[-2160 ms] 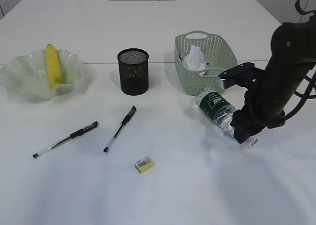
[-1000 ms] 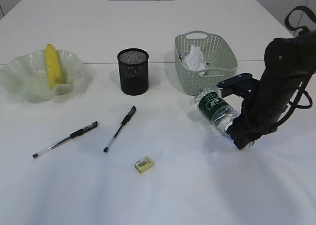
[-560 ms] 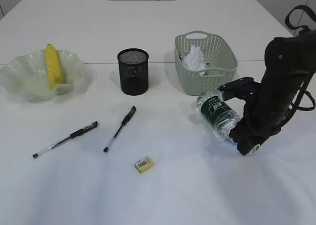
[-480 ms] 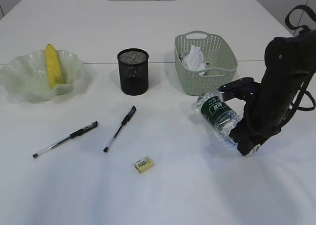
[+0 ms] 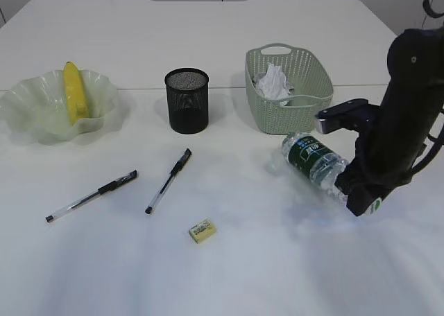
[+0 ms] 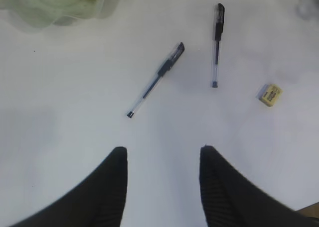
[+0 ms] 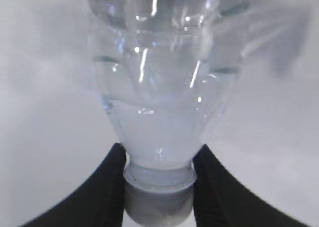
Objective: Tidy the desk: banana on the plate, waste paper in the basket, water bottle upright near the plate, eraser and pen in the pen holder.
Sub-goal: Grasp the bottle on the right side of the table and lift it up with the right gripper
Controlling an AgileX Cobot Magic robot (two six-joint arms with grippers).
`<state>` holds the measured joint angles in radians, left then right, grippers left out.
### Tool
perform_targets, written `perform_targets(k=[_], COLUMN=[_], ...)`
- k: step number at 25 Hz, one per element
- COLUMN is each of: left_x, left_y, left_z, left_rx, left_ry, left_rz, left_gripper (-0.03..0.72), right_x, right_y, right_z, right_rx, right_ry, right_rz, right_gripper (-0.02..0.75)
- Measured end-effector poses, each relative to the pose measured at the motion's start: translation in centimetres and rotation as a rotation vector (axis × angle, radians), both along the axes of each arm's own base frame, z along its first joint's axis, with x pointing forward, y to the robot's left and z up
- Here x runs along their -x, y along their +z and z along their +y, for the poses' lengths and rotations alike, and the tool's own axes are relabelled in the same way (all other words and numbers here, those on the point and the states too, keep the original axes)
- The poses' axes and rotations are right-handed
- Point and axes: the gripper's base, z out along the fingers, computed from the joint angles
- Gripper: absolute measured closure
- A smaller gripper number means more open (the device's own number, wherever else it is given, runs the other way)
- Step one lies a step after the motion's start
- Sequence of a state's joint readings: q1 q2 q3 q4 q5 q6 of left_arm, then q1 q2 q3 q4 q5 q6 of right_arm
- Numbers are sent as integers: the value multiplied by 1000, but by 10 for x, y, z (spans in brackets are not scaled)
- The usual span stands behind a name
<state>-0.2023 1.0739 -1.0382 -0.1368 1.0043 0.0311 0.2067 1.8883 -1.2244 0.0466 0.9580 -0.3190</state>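
Inside the basket [image 5: 295, 94] sits waste paper [image 5: 275, 82]; banana [image 5: 74, 92] fills the plate [image 5: 41, 118]; my right claw [image 7: 158, 187] pinches the water bottle [image 5: 313, 161] neck.

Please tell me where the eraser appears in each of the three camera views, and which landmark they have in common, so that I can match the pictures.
Exterior view: the eraser lies low and slightly left of centre on the desk, below the two pens.
Left wrist view: the eraser is at the right edge, right of the nearer pen.
Right wrist view: not in it; the water bottle fills the picture.
Shared landmark: that pen, in the exterior and left wrist views only.
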Motion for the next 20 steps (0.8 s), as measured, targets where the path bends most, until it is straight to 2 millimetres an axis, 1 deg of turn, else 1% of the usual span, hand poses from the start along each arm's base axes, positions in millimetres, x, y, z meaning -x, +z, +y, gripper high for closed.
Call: perform_targets(k=[3,11,14,20], left_x=[0,0,-1,-2], left_y=[0,0,1,1], left_z=[0,0,0,0], left_rx=[0,-23,-28,-25], left_ry=[0,-28,-37,-41], left_rz=[-2,-13,-28,-37], left_gripper=[350,350,350,350], right_x=[3,18,24,38], right_y=[11,33,47,81], right_z=[1,4,5,7], right_rx=[-16,-79,-105,-163], right_ry=[7,21,19,19], right_rz=[-10,34,13,-54], right_gripper=[492,493,493,493])
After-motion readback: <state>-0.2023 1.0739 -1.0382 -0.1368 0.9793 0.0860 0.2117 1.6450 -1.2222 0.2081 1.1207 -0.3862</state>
